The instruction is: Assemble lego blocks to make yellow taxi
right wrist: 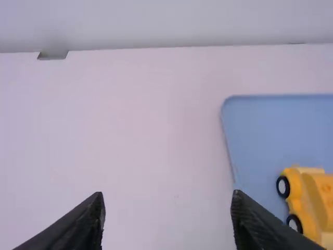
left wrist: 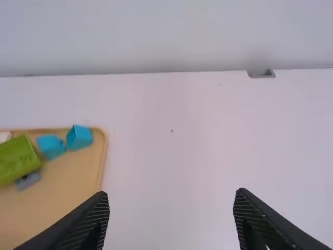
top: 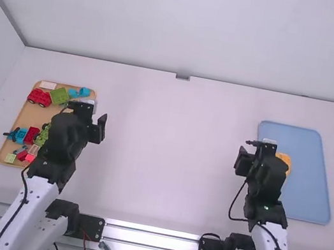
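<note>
Left pincer (left wrist: 173, 203): spread, empty.
Right pincer (right wrist: 168, 203): spread, empty.
Taxi (right wrist: 308, 204): yellow, with wheels (right wrist: 283, 186), on blue tray (right wrist: 260, 125).
Job: building looks done.
Next: likely nothing to grab; just leave it be.

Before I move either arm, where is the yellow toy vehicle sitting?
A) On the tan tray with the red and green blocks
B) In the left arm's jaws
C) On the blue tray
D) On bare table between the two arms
C: the yellow vehicle rests on the blue tray, its black wheels showing at one side.
</note>
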Controlling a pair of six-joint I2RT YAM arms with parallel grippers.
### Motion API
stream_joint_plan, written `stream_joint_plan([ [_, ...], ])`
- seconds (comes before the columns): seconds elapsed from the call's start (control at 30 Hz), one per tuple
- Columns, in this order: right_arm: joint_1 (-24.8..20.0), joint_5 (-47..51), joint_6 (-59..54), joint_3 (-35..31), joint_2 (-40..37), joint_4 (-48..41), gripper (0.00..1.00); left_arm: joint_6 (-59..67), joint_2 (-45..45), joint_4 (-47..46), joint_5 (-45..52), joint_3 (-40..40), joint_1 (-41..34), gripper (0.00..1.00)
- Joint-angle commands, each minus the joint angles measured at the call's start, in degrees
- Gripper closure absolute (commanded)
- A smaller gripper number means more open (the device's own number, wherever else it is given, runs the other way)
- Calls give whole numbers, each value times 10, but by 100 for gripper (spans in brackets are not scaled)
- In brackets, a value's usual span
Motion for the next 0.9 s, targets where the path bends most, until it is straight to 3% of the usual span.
stream_joint_plan([
  [0.0, 2, 3, 4, -36, -35, 1, 44, 0, -37, 1, -7, -31, 0, 43],
  [0.5, 2, 3, 4, -215, -218, 1, 76, 0, -219, 1, -7, -214, 0, 75],
  [0.63, 2, 3, 4, -215, -262, 1, 83, 0, -262, 1, -7, -255, 0, 83],
  [0.87, 2, 3, 4, -215, -330, 1, 95, 0, -328, 1, -7, -255, 0, 94],
])
